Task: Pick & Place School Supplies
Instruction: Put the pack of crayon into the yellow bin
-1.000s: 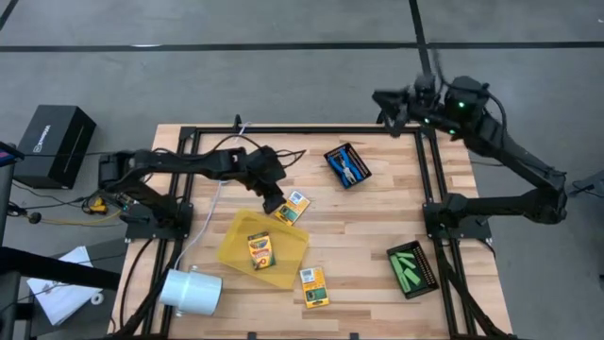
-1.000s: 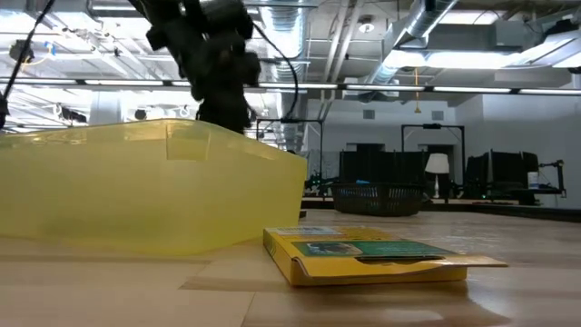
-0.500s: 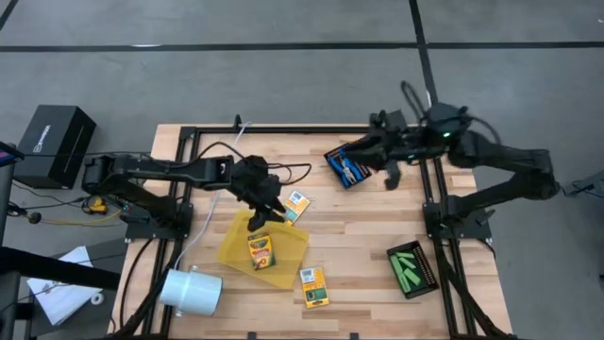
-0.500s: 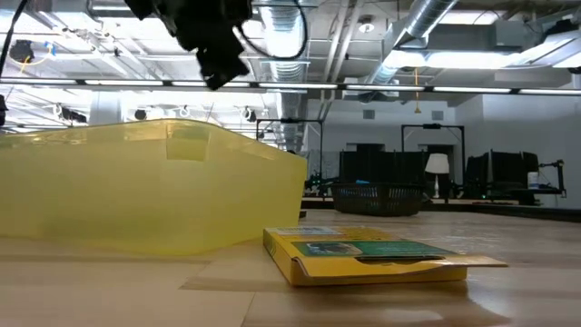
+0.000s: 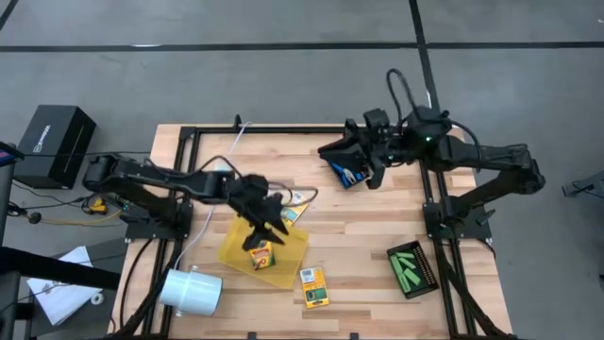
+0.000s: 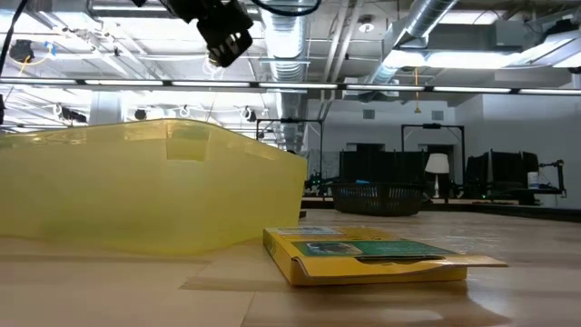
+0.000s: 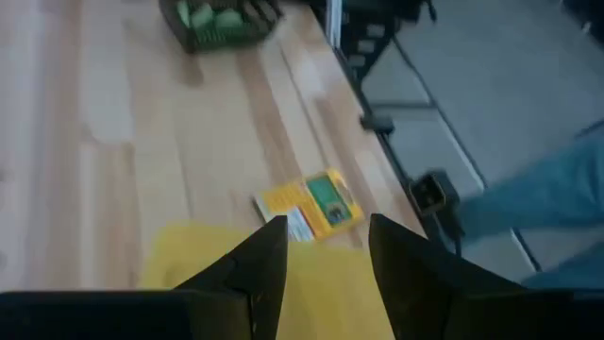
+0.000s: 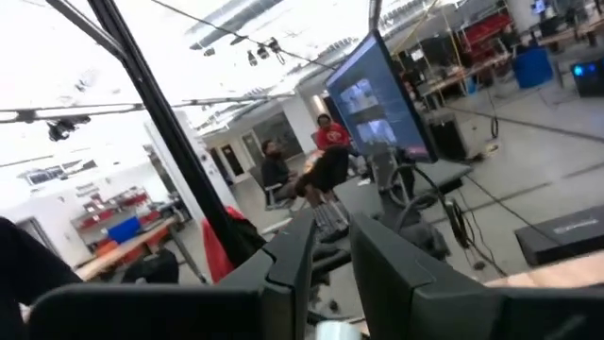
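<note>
**Operator:** What failure modes apply from this position?

**Technician:** Two, as I judge it. The left gripper (image 5: pixel 263 227) hangs above the yellow tray (image 5: pixel 283 257), over the crayon box in the tray (image 5: pixel 260 253). A descent that is off-centre could put a finger on the tray wall and tip or push the tray, which looks light. A descent skewed to the box's long edge could make the fingers slide off a corner. The loose cable (image 5: pixel 300 196) trailing beside that arm could also snag.

**Operator:** State of the left jaws?

**Technician:** Parted, with a clear gap between the two fingers (image 7: pixel 253 274) in the left wrist view. Nothing is held.

**Operator:** Where do the supplies lie relative to those jaws?

**Technician:** The boxed crayons in the tray lie directly under the gripper, apart from it. A second crayon box (image 5: pixel 293 206) lies on the table just beside the tray's far edge, near the gripper. A third crayon box (image 7: pixel 314 201) lies on the wood beyond the tray's near edge, apart from the jaws.

**Operator:** And the right arm?

**Technician:** The right gripper (image 5: pixel 342 154) hovers over the mesh tray holding the blue-handled scissors (image 5: pixel 351 173). Its fingers (image 8: pixel 288 260) stand close together with a narrow gap, gripping nothing. The green sticks (image 5: pixel 410 267) lie in their own mesh tray, well apart from both grippers.
</note>
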